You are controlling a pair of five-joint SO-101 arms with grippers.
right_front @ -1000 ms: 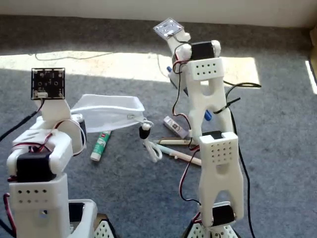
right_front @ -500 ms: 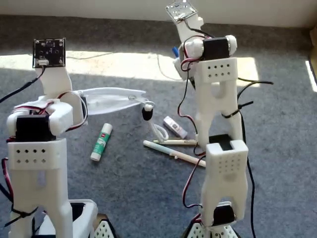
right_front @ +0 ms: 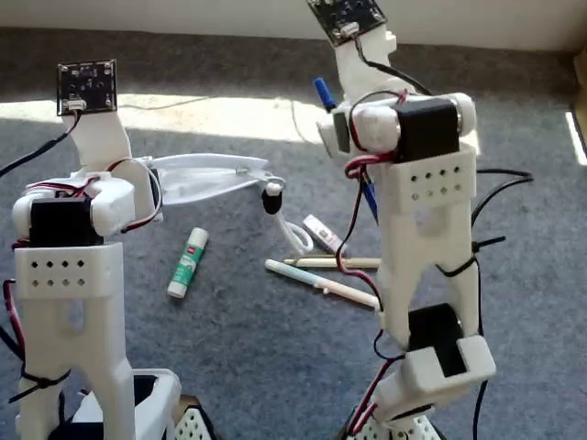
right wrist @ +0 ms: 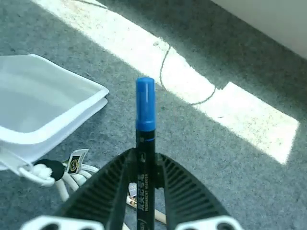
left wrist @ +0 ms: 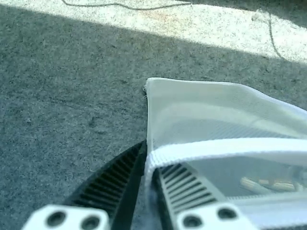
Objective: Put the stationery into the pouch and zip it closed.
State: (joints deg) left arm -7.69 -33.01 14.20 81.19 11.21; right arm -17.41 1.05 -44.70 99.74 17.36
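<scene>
Marker [right_front: 322, 93] in right hand [right wrist: 144, 157] seems partly hidden.

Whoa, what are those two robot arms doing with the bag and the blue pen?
They are packing stationery into a pouch. The left gripper pinches the rim of the white mesh pouch and holds it up off the carpet. The right gripper clamps a blue marker, up in the air near the pouch. A glue stick and two pens lie on the carpet, not yet packed.
</scene>
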